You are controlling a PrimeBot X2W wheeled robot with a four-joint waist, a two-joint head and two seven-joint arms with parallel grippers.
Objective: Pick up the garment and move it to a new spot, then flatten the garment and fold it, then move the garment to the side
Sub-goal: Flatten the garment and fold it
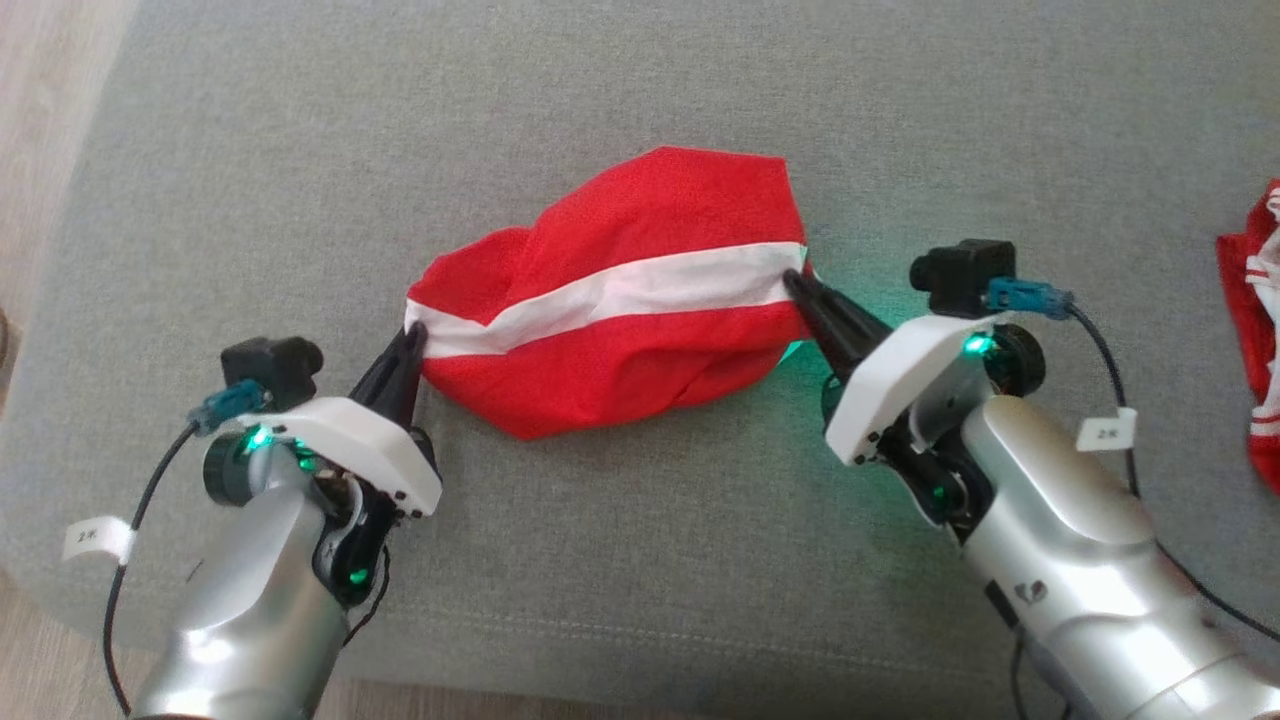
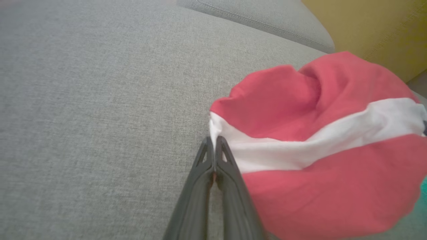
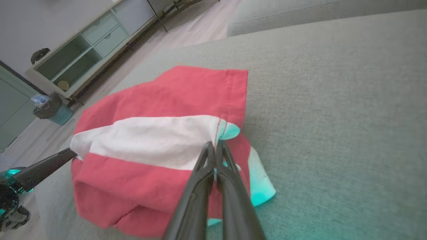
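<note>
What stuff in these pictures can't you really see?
- Head view: the other red cloth is cut off by the right edge, so I can't tell what it is.
- All views: the garment is bunched up, and its own folds hide its shape and underside.
- Right wrist view: the things on the shelf and in the bin are too small and blurred.

1. My head cam looks steeply down at the grey cushion [image 1: 640, 80].
2. Left wrist cam sits low, tight on the left end of the garment [image 2: 320, 166].
3. Right wrist cam looks back from the opposite end, and all three share the garment.
</note>
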